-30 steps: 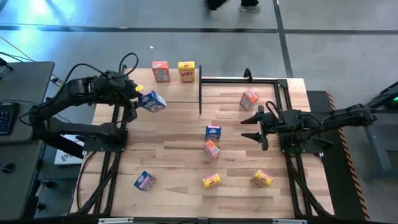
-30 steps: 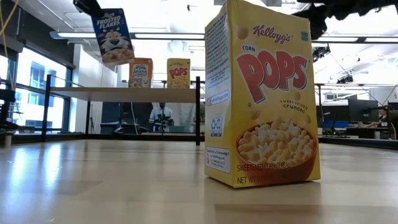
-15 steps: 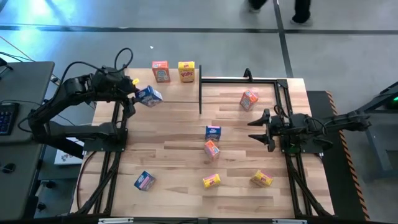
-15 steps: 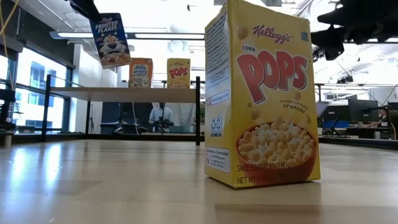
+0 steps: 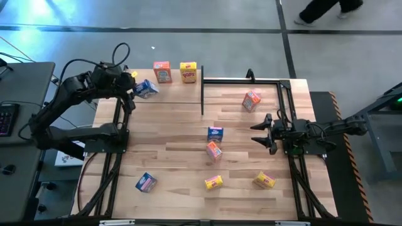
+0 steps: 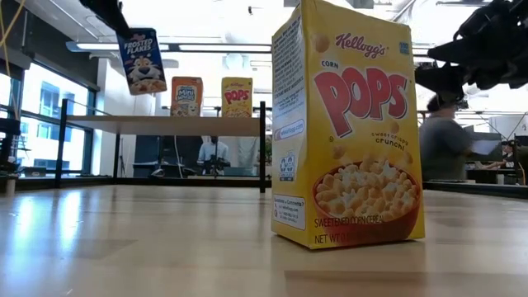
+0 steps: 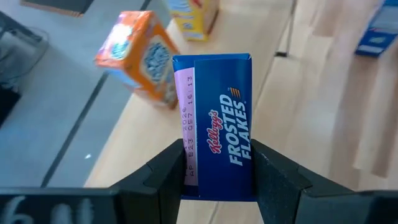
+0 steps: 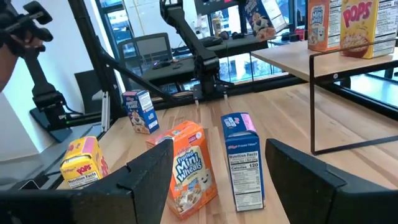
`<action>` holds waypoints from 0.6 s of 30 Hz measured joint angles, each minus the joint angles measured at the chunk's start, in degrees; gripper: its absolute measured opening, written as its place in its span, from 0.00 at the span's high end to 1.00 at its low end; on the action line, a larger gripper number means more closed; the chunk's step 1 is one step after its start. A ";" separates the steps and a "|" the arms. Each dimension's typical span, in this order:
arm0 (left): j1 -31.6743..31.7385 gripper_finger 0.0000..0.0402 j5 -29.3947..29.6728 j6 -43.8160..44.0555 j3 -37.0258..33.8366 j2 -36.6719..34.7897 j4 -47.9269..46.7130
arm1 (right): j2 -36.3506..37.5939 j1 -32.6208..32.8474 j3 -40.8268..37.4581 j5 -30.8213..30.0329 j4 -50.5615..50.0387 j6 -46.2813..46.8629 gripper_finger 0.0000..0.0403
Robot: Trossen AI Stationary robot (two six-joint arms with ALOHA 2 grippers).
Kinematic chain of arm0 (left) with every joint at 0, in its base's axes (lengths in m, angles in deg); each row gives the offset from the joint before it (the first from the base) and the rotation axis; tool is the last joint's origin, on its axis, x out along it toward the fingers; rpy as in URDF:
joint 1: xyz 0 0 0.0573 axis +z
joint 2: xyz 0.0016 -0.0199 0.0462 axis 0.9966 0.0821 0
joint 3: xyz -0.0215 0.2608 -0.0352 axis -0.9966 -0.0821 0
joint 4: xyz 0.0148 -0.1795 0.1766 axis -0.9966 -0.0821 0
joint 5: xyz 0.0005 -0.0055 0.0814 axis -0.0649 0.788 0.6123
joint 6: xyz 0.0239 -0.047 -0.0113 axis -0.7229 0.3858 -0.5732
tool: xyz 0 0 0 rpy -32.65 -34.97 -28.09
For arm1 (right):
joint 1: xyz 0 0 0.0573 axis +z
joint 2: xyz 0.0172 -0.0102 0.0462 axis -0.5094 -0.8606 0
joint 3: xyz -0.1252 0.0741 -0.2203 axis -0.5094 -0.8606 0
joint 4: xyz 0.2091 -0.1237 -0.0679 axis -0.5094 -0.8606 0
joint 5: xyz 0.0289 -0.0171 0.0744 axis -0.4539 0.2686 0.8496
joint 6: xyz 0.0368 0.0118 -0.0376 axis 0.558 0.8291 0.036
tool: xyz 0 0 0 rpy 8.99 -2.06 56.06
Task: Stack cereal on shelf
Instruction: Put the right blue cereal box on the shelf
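— What do the left jaws [image 7: 217,180] hold?
— They are clamped on a small blue cardboard Frosted Flakes box [image 7: 217,121], lifted above the light-wood shelf board [image 5: 176,94] near its left end; the box's upper end is at the fingers and its lower end hangs free.

— What stands on the shelf?
— An orange-red mini cereal box [image 5: 162,72] and a yellow Pops mini box [image 5: 188,71], side by side.

— And the right jaws [image 5: 260,131]?
— Apart and empty, above the planked wooden surface [image 5: 176,157] on its right side, facing a blue box [image 8: 243,158] and an orange-red one [image 8: 186,168] set just beside each other.

— Anything hard to make out?
— In the low view a big yellow Pops box [image 6: 346,128] close to the camera blocks most of the other boxes, and a person [image 6: 445,144] behind is blurred.
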 joint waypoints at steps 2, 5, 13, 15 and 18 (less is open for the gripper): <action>1.46 0.62 0.35 -1.26 0.00 0.00 0.00 | 0.34 0.00 -0.81 0.00 0.32 -0.04 0.38; 3.66 0.62 0.43 -2.94 0.00 0.00 0.00 | 0.44 0.00 -0.83 -0.01 -0.33 0.09 0.38; 8.91 0.62 0.50 -7.09 0.00 0.00 0.02 | 0.45 0.00 -0.83 -0.02 -0.66 -0.23 0.38; 10.07 0.62 0.51 -8.35 0.00 0.00 0.02 | 0.44 0.00 -0.85 0.08 -1.43 0.31 0.38; 11.62 0.62 0.51 -10.42 0.00 0.16 0.08 | 0.44 0.00 -0.85 0.50 -1.56 1.36 0.38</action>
